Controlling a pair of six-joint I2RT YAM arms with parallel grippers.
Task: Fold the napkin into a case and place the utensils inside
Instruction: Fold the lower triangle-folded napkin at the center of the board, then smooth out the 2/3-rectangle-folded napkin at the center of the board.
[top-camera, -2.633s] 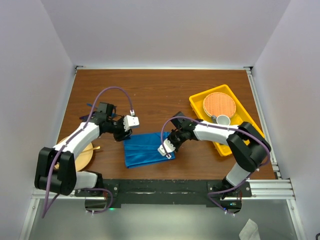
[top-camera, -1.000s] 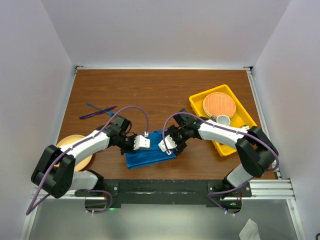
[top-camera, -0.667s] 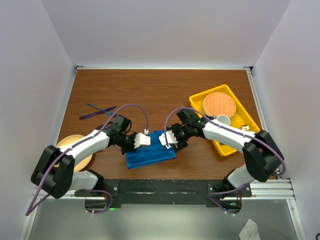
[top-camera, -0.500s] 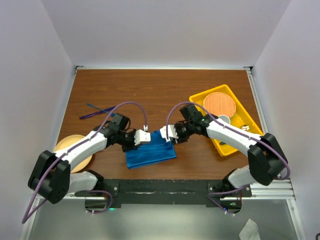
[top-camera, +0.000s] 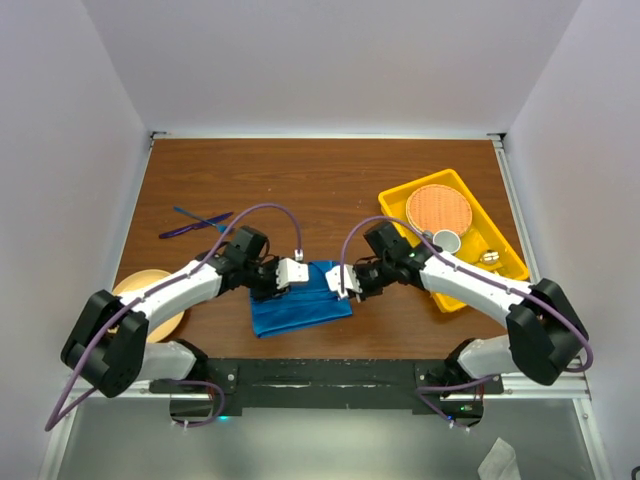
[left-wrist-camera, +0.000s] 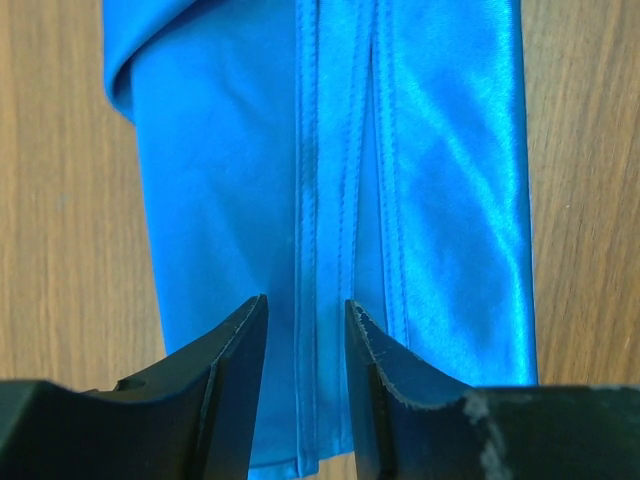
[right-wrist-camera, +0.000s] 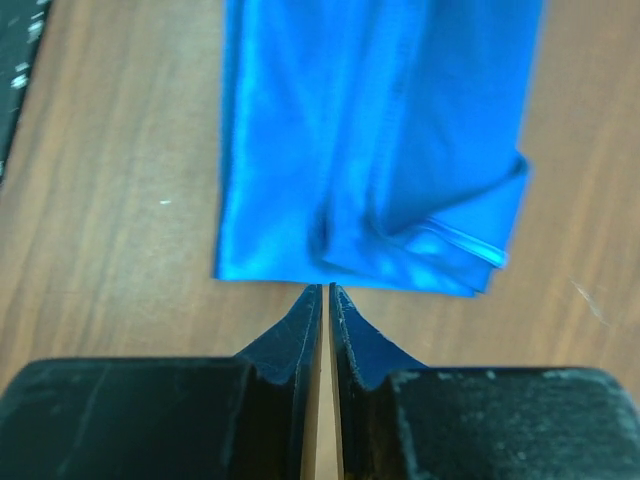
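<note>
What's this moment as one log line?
napkin: folded, flat | left end effector: open over it | right end effector: shut at its edge | utensils: on table

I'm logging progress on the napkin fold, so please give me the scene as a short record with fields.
napkin: folded blue oblong, flat on the table, front centre
left claw: open, over the napkin's seams
right claw: shut, tips at the napkin's edge
utensils: blue and purple, on bare wood at far left, not in the napkin
yellow tray: right side, holds a woven disc
</note>
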